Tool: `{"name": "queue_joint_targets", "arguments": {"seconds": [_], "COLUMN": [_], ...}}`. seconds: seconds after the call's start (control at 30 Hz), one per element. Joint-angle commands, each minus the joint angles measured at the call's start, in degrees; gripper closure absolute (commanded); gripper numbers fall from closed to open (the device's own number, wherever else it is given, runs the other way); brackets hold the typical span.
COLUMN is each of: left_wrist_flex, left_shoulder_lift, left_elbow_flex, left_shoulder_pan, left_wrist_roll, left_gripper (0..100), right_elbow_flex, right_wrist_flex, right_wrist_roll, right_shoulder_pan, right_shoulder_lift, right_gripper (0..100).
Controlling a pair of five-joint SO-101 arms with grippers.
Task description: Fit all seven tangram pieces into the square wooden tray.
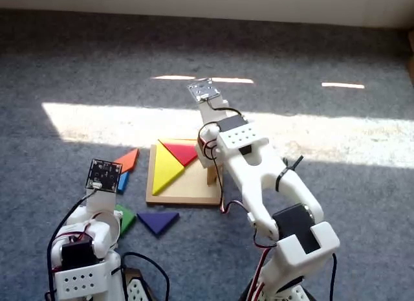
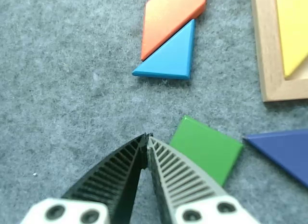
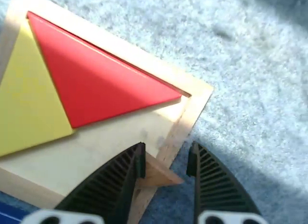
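The square wooden tray [image 1: 189, 192] lies on the carpet with a yellow triangle [image 1: 165, 167] and a red triangle [image 1: 182, 151] in it. Over the tray's right rim [image 3: 195, 106] my right gripper [image 3: 164, 159] is part open around a tan wooden piece [image 3: 156, 175] on edge. Left of the tray lie an orange parallelogram [image 2: 171, 19], a light blue triangle [image 2: 171, 58], a green square [image 2: 207, 148] and a dark blue triangle [image 2: 284, 149]. My left gripper [image 2: 147, 137] is shut and holds nothing, its tips just beside the green square.
Grey carpet surrounds the tray, with a sunlit band [image 1: 336, 142] across it behind the arms. The right arm's body [image 1: 265, 178] hangs over the ground right of the tray.
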State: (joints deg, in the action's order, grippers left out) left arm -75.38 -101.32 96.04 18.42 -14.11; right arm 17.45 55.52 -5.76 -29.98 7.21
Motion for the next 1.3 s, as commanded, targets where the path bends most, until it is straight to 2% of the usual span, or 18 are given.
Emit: {"name": "queue_joint_targets", "arguments": {"seconds": [0.0,0.13,0.43,0.53,0.63,0.8,1.03,1.27], "left_wrist_flex": [-0.4,-0.4,-0.4,-0.4,-0.4,-0.4,-0.4,-0.4], "left_shoulder_lift": [-1.3,-1.3,-1.3,-1.3,-1.3,-1.3,-1.3,-1.3], "left_elbow_flex": [1.2,1.2,1.2,1.2,1.2,1.2,1.2,1.2], "left_shoulder_pan": [0.7,0.7,0.7,0.7,0.7,0.7,0.7,0.7], "left_wrist_roll": [0.4,0.4,0.4,0.4,0.4,0.4,0.4,0.4], "left_gripper": [99,99,99,99,99,99,99,99], "right_elbow_flex": [-3.3,-3.2,-3.4,-3.4,-3.4,-3.1,-0.5,0.0], "right_wrist_flex": [-0.7,-0.4,9.5,11.2,11.2,10.7,2.1,0.1], "right_wrist_roll": [-0.7,-0.7,-0.7,-0.8,-0.8,-0.8,-0.8,-1.0], "right_shoulder_pan": [0.7,0.7,-0.7,-2.2,-2.9,-2.7,-2.3,0.2], "right_shoulder_lift": [-4.3,-4.4,-4.4,-4.4,-4.4,-3.9,-3.4,0.4], "right_gripper": [85.0,85.0,85.1,90.3,95.1,95.2,95.2,95.2]}}
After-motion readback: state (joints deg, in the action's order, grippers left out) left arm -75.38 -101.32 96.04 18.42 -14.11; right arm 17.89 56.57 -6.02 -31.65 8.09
